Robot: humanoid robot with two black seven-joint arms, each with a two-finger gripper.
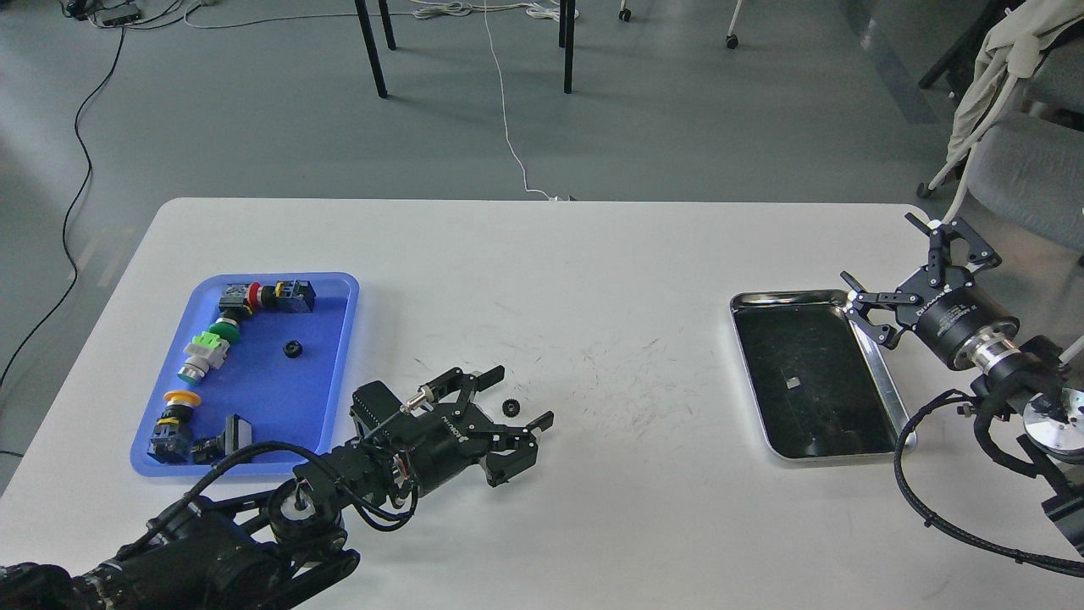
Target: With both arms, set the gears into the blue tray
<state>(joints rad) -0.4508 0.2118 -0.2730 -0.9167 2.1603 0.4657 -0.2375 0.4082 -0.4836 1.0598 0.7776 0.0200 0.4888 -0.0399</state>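
Head view over a white table (593, 280): the robot's left arm (254, 525) reaches in from the lower left and lies low over the tabletop, its left gripper (521, 398) spread wide, one finger ahead of and one finger behind a small black gear (511, 407) that rests on the table between the fingertips, with a gap on either side as far as can be seen. To the left, just beside that arm, sits the blue tray (334, 373), and a second gear (293, 347) lies on its floor near the middle, apart from everything else in it. Along the tray's far and left sides lie several push-button switches: one with a red cap (254, 294), one with a green cap (222, 330), one with a yellow cap (181, 398), and a dark block (230, 434) near the front edge. Well apart, on the right side of the table, a shiny steel tray (881, 398) holds only a tiny pale scrap on its dark mirror-like floor. The right arm (999, 356) comes in from the right edge, and its right gripper (889, 258) hangs above the steel tray's far right corner, fingers splayed wide with nothing between them. Beyond the table, cables (508, 119) trail across a grey floor between furniture legs.
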